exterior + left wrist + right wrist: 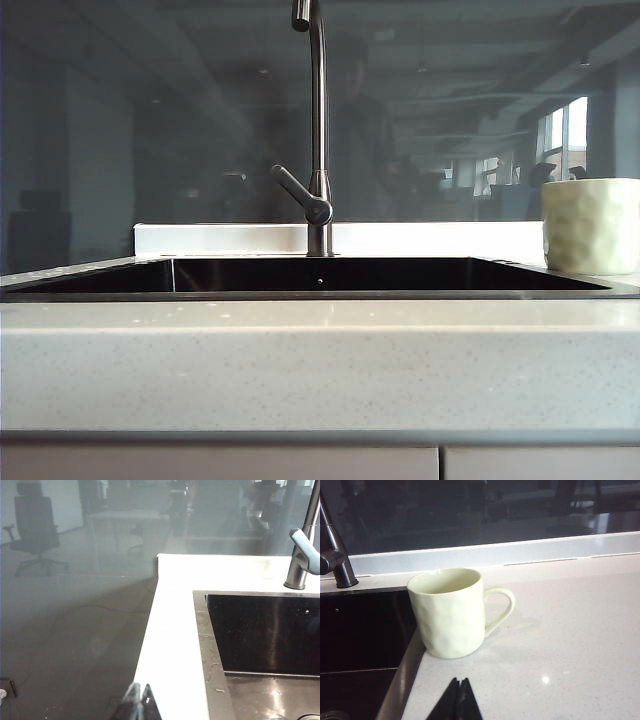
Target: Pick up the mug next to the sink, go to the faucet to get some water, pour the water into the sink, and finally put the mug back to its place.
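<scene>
Start of the task: you see the mug standing upright on the counter, just beside the metal rim of the sink on the side away from the faucet's lever, presumably parked there as its home spot. Its long axis is vertical, mouth up; in the right wrist view the loop handle points to 3 o'clock, away from the basin. In the exterior view the mug sits at 3 o'clock from the faucet, whose pipe rises at the back rim of the sink with its lever slanting toward 10 o'clock. The right claw hovers near the mug, fingers pressed together, holding nothing. The left claw hangs off the counter's opposite end, likewise closed and empty. Judged from this, the pick-up is not yet begun; you would need to part the right fingers first.
</scene>
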Available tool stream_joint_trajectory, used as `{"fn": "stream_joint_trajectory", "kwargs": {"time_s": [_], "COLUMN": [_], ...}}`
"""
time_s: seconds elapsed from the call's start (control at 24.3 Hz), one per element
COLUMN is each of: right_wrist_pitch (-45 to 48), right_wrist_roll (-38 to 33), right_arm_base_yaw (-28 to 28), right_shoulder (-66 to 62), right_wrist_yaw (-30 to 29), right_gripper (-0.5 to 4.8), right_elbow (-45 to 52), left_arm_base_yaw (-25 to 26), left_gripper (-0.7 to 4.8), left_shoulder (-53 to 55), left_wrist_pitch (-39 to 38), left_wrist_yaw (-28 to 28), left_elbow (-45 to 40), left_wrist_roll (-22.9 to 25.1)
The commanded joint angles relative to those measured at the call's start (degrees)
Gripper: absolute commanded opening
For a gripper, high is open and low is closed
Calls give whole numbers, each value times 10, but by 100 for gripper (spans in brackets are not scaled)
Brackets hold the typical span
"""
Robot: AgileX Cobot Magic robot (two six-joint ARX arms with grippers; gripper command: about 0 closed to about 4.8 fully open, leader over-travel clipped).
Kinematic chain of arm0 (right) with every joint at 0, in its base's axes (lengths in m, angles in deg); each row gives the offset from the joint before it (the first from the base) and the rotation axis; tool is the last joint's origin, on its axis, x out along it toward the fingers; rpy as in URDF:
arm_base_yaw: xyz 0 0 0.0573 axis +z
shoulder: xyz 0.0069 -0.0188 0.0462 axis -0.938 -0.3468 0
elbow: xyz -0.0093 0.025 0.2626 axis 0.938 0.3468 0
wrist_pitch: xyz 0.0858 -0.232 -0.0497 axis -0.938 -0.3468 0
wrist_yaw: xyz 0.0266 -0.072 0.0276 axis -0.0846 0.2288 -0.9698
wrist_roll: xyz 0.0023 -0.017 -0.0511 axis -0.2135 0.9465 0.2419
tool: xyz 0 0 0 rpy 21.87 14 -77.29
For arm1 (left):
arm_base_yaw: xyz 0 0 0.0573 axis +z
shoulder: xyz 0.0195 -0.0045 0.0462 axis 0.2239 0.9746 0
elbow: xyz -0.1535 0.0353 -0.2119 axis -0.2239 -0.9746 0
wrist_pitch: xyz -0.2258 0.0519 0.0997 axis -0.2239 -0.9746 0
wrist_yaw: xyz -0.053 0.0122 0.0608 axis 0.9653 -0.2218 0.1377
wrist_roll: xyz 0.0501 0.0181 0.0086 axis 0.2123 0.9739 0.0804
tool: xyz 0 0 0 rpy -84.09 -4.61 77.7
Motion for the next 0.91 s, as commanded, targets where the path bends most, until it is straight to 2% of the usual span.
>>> {"fn": "stream_joint_trajectory", "kwargs": {"time_s": [0.04, 0.25, 0.41, 0.49, 0.58, 0.62, 0.66, 0.82, 0.91], "right_wrist_pitch": [10, 13, 86, 102, 98, 100, 104, 210, 282], "right_wrist_roll": [-2, -7, -26, -35, -38, -37, -34, -11, 10], "right_arm_base_yaw": [0, 0, 1, 0, -1, -1, -1, -20, -41], "right_shoulder": [1, 1, 1, -1, -16, -38, -57, -208, -305], "right_wrist_yaw": [1, -1, -24, -3, 5, 7, 13, 16, 15], "right_gripper": [-9, -9, -9, -9, -9, -9, -9, -3, 63], "right_elbow": [2, 2, -1, -14, -35, -48, -54, -65, -64], "left_arm_base_yaw": [1, 1, 1, 1, 1, 1, 1, 1, 1], "left_gripper": [-5, -5, -5, -5, -5, -5, -5, -5, -5], "left_shoulder": [0, 0, 0, 0, 0, 0, 0, 26, 56], "left_wrist_pitch": [7, 7, 28, 78, 153, 189, 198, 188, 189], "left_wrist_yaw": [0, 4, 7, 6, 6, 6, 6, 26, 27], "left_elbow": [2, 2, 2, 2, 2, 4, 5, 23, 23], "left_wrist_roll": [2, 2, -6, -45, -105, -130, -134, -135, -132]}}
